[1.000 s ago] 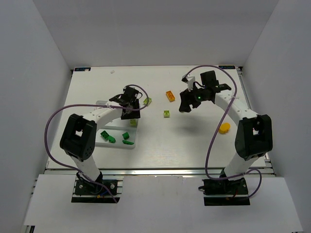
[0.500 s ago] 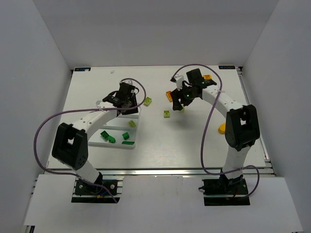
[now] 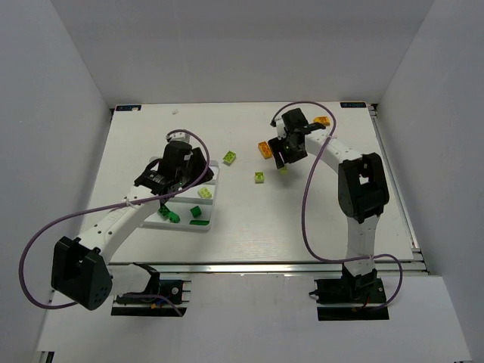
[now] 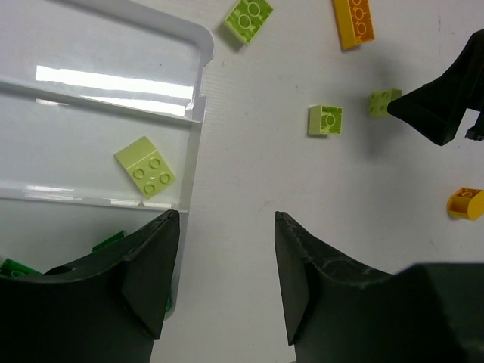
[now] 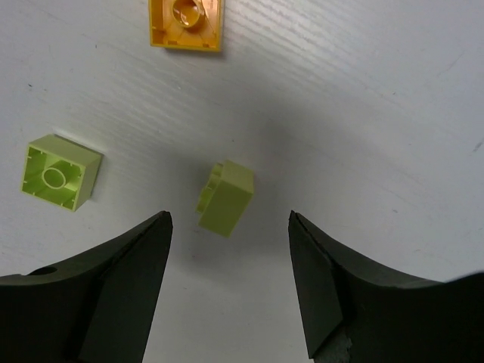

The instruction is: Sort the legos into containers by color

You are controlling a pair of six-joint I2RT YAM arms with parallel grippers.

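Note:
The white three-compartment tray [image 3: 184,229] holds dark green bricks [image 3: 168,215] in its near compartment and a lime brick [image 3: 204,193] in the middle one. My left gripper [image 3: 185,175] hovers open and empty above the tray; in its wrist view the gripper [image 4: 227,227] straddles the tray's right wall [image 4: 195,128]. My right gripper [image 3: 285,157] is open just over a lime brick [image 3: 284,171] lying on its side [image 5: 225,198], a little ahead of the gripper [image 5: 231,227]. An upside-down lime brick [image 5: 60,172] and an orange brick [image 5: 186,23] lie nearby.
Another lime brick [image 3: 229,157] lies right of the tray's far corner. A second orange brick [image 3: 323,121] lies at the back right. The rounded yellow-orange piece [image 4: 465,203] shows only in the left wrist view. White walls enclose the table.
My left gripper has risen over the tray. My right gripper has swung left and down to hover at the lime brick on its side.

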